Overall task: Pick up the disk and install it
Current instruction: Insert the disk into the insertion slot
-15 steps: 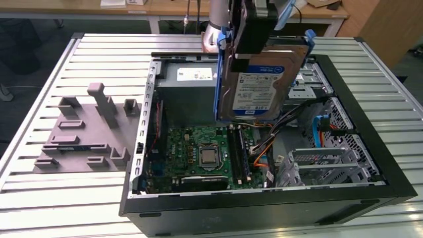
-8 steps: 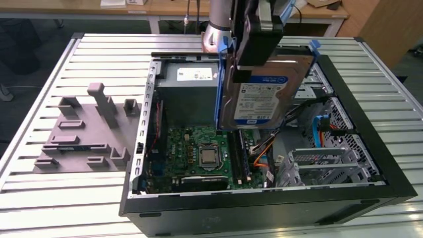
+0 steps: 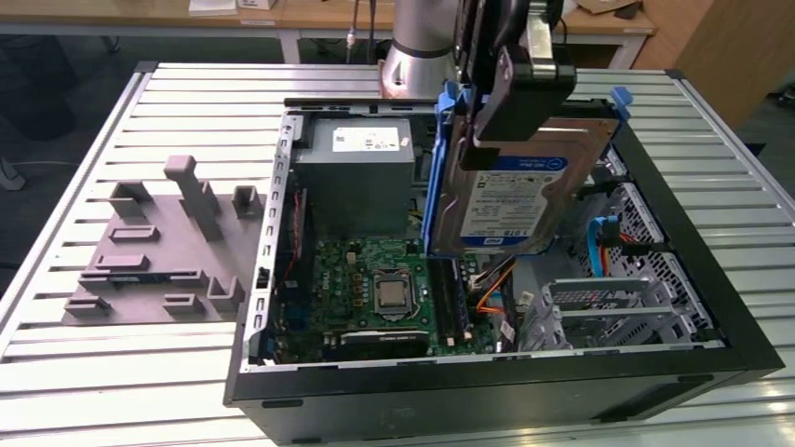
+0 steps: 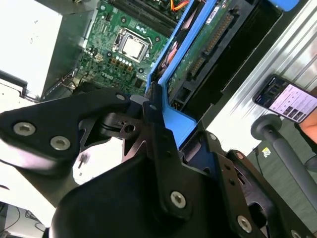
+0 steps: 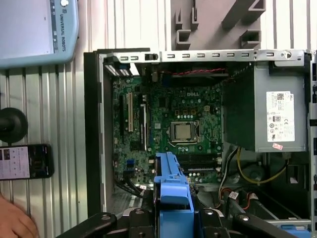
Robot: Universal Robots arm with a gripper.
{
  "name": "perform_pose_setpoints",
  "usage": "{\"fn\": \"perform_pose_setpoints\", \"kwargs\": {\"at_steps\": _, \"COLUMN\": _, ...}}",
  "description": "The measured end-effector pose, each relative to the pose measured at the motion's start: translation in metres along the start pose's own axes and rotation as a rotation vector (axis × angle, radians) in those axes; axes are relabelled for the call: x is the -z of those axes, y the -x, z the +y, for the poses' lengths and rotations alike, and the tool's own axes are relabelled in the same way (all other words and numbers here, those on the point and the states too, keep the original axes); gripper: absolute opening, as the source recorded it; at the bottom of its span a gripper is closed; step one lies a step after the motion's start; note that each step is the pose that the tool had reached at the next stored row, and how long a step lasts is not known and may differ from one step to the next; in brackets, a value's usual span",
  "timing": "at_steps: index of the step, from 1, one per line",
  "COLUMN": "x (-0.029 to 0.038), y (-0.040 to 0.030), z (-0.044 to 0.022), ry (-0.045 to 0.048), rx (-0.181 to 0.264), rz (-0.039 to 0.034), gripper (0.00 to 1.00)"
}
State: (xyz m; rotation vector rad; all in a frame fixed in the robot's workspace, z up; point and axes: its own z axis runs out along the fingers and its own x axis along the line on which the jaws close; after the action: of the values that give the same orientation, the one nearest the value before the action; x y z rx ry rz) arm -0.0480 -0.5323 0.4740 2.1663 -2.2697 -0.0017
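Silver with a blue plastic carrier around it, the disk (image 3: pixel 516 200) hangs on edge above the open computer case (image 3: pixel 497 400), roughly over the case's middle in the exterior view. The pincer (image 3: pixel 504 107) is clamped part open on the carrier's upper end. In the second wrist view its black fingers (image 4: pixel 153 124) press on either side of the blue frame, with nothing else in their hold.

As I judge it, the work in hand is carrying the disk to its bay. To do that well, keep the carrier square to the metal drive cage (image 3: pixel 621 298) at about 4 o'clock of the case. Keep its lower edge clear of the orange cables (image 3: pixel 491 284) and of the motherboard (image 3: pixel 372 289) at 7 o'clock. A tilted carrier would likely jam on the rails.

The disk's face carries a white-and-blue label dense with print and barcodes. The grey power supply (image 3: pixel 354 168), at 11 o'clock, bears a white sticker. On the slatted metal surface (image 3: pixel 125 372), at 9 o'clock of the case, sits a grey moulded fixture (image 3: pixel 162 242). In the first wrist view a phone (image 5: pixel 25 161) lies beside the case with its screen lit.
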Motion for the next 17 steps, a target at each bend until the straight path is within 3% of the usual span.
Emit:
{"fn": "perform_pose_setpoints", "kwargs": {"at_steps": 13, "x": 0.0000, "y": -0.0005, "z": -0.0002, "ry": 0.0000, "rx": 0.000, "rz": 0.0000, "gripper": 0.36}}
{"fn": "perform_pose_setpoints", "kwargs": {"at_steps": 17, "x": -0.0005, "y": -0.0051, "z": -0.0005, "ry": 0.0000, "rx": 0.000, "rz": -0.0001, "gripper": 0.36}}
